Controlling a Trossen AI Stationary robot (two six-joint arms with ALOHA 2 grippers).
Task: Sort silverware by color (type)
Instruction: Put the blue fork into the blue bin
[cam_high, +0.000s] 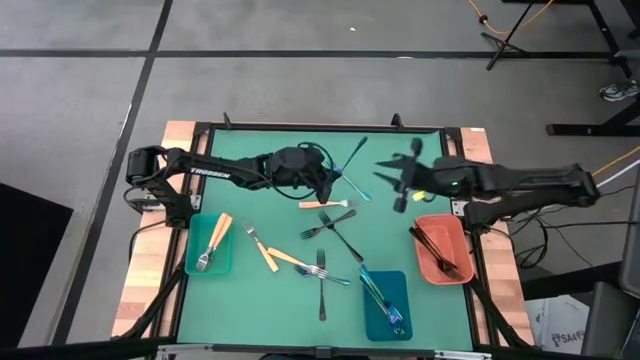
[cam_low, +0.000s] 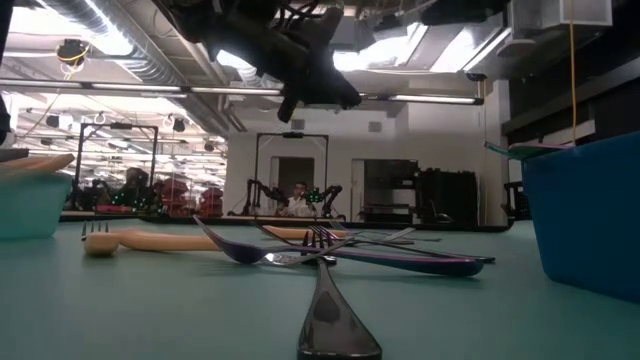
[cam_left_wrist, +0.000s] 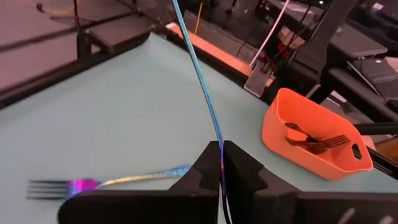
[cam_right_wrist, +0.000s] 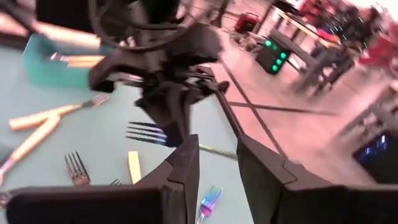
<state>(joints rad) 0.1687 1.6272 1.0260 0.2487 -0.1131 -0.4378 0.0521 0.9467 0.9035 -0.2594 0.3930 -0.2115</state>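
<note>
Holding a slim iridescent blue-teal utensil (cam_left_wrist: 202, 87) by its lower end, the left gripper (cam_high: 328, 183) is clamped tight on it above the far middle of the green table (cam_high: 250, 160). The utensil's long handle slants up and away from the closed fingers.

Just beside it, the right gripper (cam_high: 405, 178) hovers with its fingers (cam_right_wrist: 183, 168) narrowly parted and nothing between them; it faces the left gripper as if ready for a handover.

Below them, more silverware lies loose on the table: an iridescent fork (cam_left_wrist: 56, 186), two black utensils crossed (cam_high: 338, 232), silver forks (cam_high: 322, 272) and orange-handled pieces (cam_high: 262, 248).

Three trays sit along the near side. The teal tray (cam_high: 190, 262) on the left holds orange-handled pieces, the blue tray (cam_high: 375, 322) in the middle holds iridescent ones, and the salmon tray (cam_high: 425, 268) on the right holds black ones.

Sorting looks partly done. The main risk is the thin, smooth utensil pivoting or slipping in a pinch so near one end. If the two grippers crowd together, they could knock it loose, dropping it among the crossed pieces or into the wrong tray.
</note>
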